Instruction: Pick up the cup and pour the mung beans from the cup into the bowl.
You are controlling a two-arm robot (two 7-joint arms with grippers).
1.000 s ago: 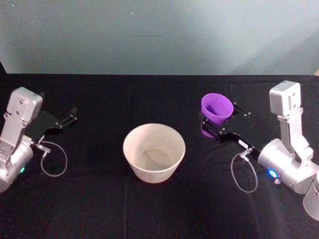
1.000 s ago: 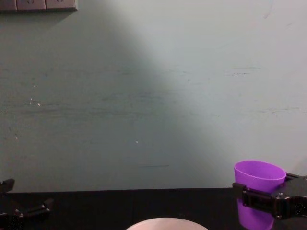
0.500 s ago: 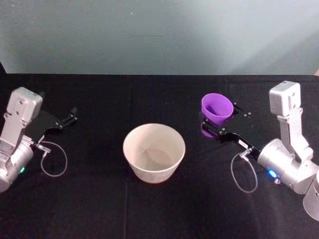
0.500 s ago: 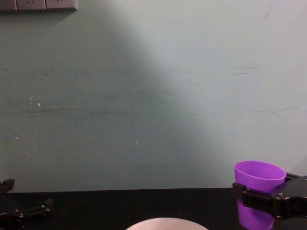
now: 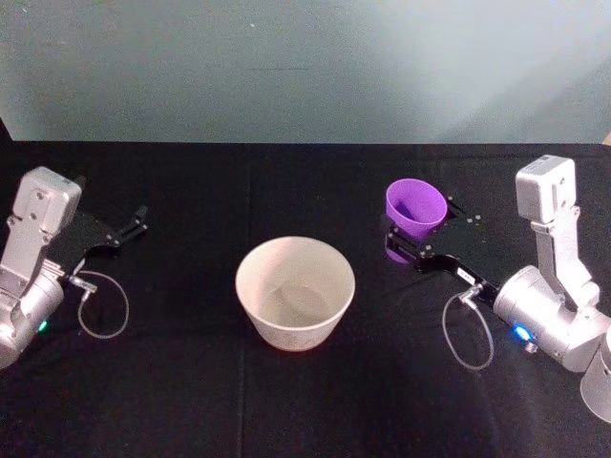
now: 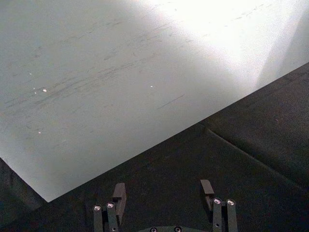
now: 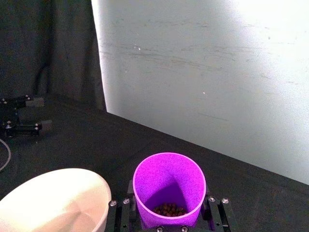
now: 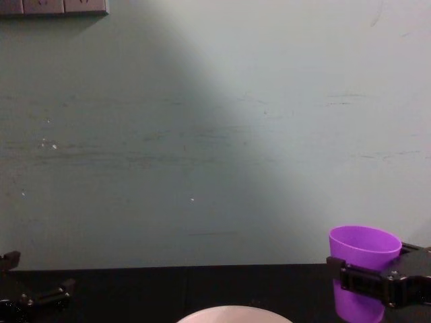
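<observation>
Purple cup [image 5: 415, 208] upright, mouth up, clamped in right claw [image 7: 168, 216]; left claw [image 6: 163, 189] spread, idle far left.

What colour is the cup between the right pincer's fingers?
The cup is bright purple, seen best in the right wrist view.

Bowl [image 5: 295, 291] sat at table [image 5: 191, 382] centre; cup [image 5: 415, 208] right of it, farther back, in right gripper [image 5: 417, 223], mung beans [image 7: 169, 210] inside; left gripper [image 5: 134, 225] far left.
</observation>
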